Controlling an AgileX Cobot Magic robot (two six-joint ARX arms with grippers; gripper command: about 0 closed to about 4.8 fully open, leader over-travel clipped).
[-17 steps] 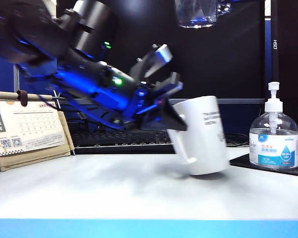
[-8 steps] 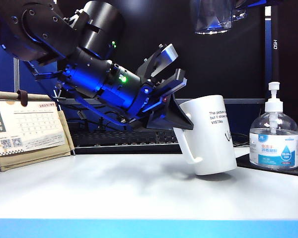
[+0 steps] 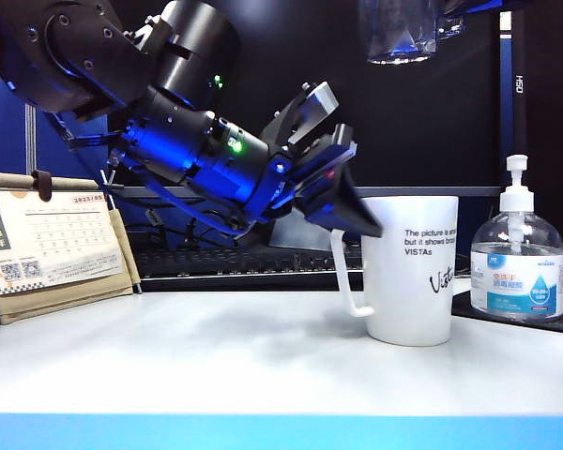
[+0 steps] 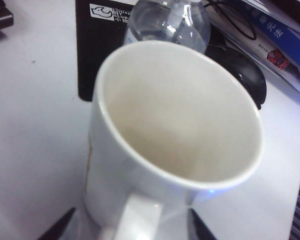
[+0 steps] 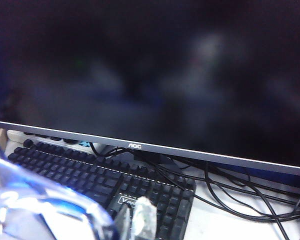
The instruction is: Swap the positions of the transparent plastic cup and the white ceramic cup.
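White ceramic cup [image 3: 409,270] stands upright on the surface [image 3: 216,361] just beside the pump bottle [image 3: 517,265], with the left hand [image 3: 342,197] at its handle side, fingers spread apart and gripping nothing, so this half of the swap looks done. High above the white ceramic cup, the right hand [image 5: 115,220] hangs closed on the transparent plastic cup [image 3: 401,30]. By my judgement, setting it down remains.

Exterior camera sits low at table level, facing the white ceramic cup [image 3: 408,270] side-on; left wrist camera peers closely into it (just beyond its fingertips [image 4: 57,229]); right wrist camera faces the keyboard [image 5: 95,182].
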